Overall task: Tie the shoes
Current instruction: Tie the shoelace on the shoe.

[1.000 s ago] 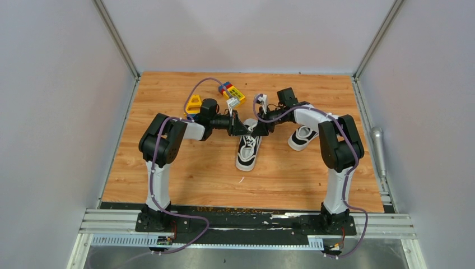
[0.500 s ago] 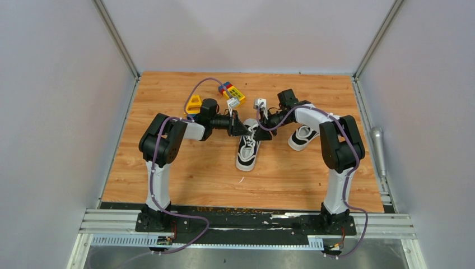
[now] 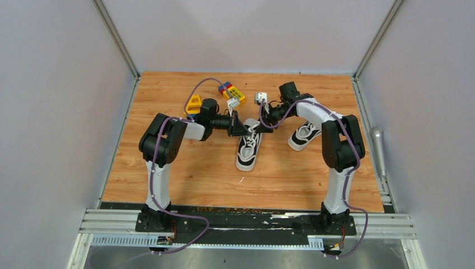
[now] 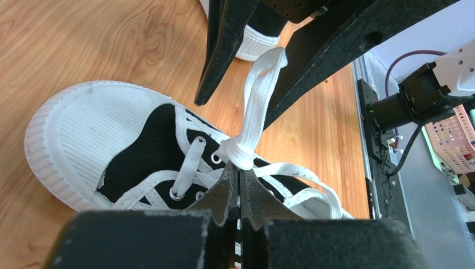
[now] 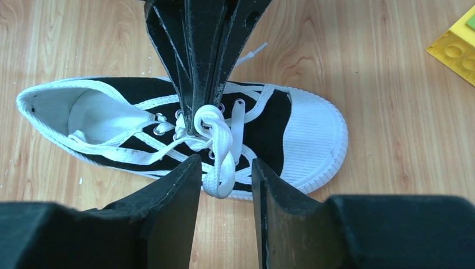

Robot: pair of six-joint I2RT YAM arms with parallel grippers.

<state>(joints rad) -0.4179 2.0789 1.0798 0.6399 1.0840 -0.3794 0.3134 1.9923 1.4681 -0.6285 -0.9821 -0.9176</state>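
At the white lace knot on the black canvas sneaker, left gripper is resting, jaws together; right gripper is straddling the loop, jaws apart.

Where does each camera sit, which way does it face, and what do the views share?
Top external: above and behind the arm bases, looking down on the table; both arms show, left gripper and right gripper close together over the centre shoe.
Left wrist: low beside that shoe, looking along its closed fingers at the knot; the right arm's fingers enter from above.
Right wrist: above the shoe, looking down between its parted fingers at the lace loop.
Shared: both wrist views show knot and loop.
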